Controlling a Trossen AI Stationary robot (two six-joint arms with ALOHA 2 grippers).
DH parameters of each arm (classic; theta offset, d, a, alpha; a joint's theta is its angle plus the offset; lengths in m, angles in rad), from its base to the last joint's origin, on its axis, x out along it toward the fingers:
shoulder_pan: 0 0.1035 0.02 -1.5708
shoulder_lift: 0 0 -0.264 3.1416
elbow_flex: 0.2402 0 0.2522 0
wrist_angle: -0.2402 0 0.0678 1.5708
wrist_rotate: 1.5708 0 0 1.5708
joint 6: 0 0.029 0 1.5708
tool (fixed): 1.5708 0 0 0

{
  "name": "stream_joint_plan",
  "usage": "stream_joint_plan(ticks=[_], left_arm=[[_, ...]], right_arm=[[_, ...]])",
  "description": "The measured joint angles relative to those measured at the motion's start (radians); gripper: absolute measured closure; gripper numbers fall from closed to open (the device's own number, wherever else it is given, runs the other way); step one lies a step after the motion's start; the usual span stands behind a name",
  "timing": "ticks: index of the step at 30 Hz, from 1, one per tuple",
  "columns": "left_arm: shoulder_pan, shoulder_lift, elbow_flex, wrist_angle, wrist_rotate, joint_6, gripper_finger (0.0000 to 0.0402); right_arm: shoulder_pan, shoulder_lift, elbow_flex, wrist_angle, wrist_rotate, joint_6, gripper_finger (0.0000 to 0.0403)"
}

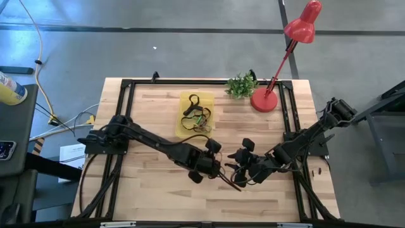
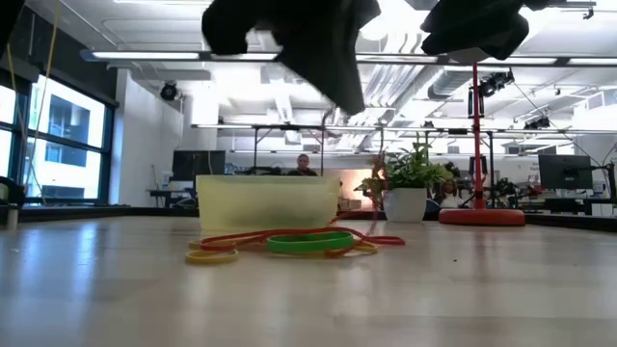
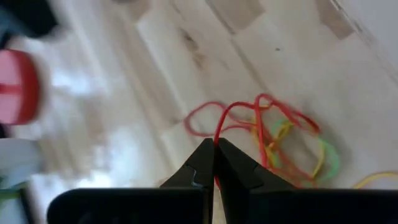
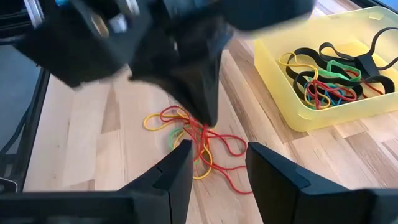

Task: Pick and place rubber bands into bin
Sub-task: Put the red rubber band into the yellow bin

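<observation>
Pinching a red rubber band (image 3: 214, 127), the left gripper (image 3: 214, 163) has its jaws fully closed on one strand, just beside the yellow bin (image 4: 323, 112) on its open-tabletop side. That strand still runs into the tangle of loose rubber bands (image 4: 193, 140), red, green and yellow loops lying crossed over one another on the tabletop (image 1: 158, 190). The likeliest trouble is that lifting drags the whole knot along, and loops then shake free short of the bin or hang over its low wall. A thin strand could also slip from the closed tips. The right gripper (image 4: 214, 163) hovers close by with jaws parted and empty, near enough to snag a trailing loop.
</observation>
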Motion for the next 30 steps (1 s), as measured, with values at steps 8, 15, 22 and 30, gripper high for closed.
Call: stream_joint_plan(ticks=[8, 15, 22, 30], left_arm=[[0.015, 0.000, 0.156, -0.262, -0.150, 0.066, 0.0401], [0.100, -0.019, 0.177, -0.407, -0.212, 0.075, 0.0401], [0.215, -0.061, 0.177, -0.417, -0.173, 0.133, 0.0401], [0.357, -0.098, 0.177, -0.400, -0.154, 0.197, 0.0402]], right_arm=[[0.000, 0.000, 0.000, 0.000, 0.000, 0.000, 0.0263], [0.001, 0.000, 0.000, -0.007, 0.000, -0.001, 0.0263], [0.002, 0.000, 0.000, -0.011, -0.002, 0.000, 0.0263], [0.002, 0.000, 0.000, -0.015, 0.004, -0.002, 0.0263]])
